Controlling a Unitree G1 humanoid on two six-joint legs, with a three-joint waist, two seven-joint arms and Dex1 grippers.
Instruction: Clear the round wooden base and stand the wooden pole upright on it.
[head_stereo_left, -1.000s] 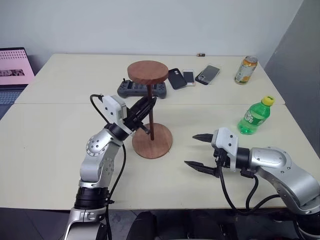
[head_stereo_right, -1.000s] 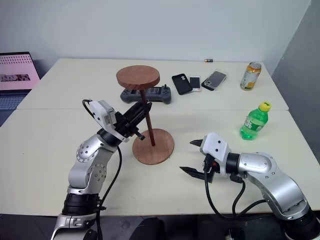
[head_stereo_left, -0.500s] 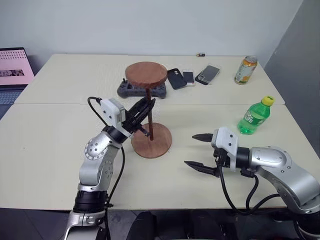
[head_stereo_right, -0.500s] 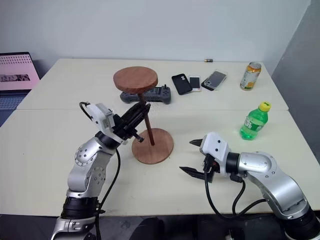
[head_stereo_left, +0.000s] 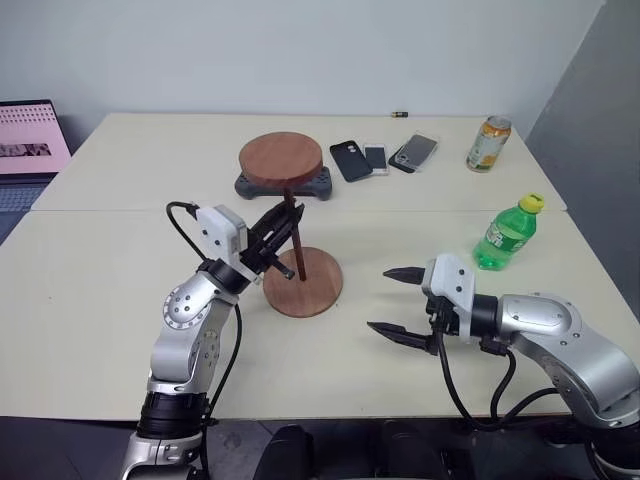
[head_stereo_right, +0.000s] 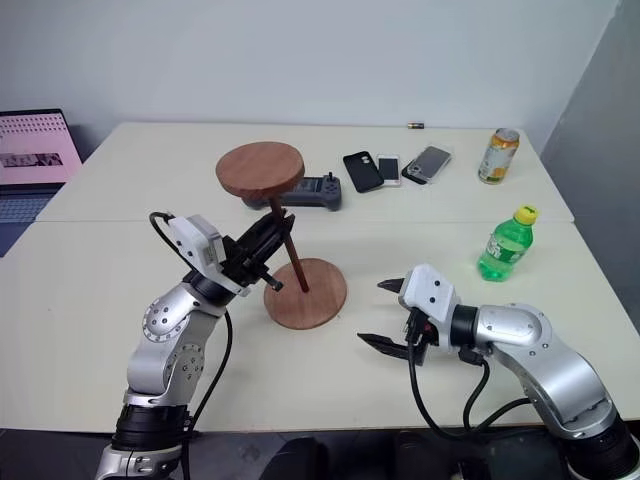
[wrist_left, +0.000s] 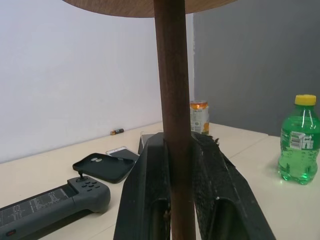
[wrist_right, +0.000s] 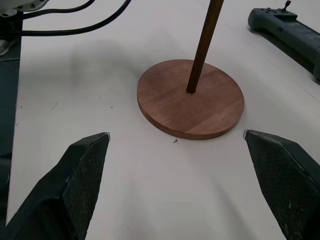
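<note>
Pole (head_stereo_left: 297, 238) | clamped between left fingers (head_stereo_left: 283, 226), foot in base (head_stereo_left: 304, 283) hole, leaning | straighten before release | right fingers (head_stereo_left: 393, 301) spread, empty

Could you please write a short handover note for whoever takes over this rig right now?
Left gripper: shut on the long dark-brown wooden pole, gripping it mid-shaft.
Right gripper: open, empty, hovering over the table beside the base.
The flat round reddish-brown wooden base lies on the cream table with nothing else on it. The pole's lower end sits at the hole in the base's centre, its large round disc on top; the pole leans.
Done: base cleared, pole's end placed in the hole.
Left: bring the pole upright, release, and check that it stands alone.
</note>
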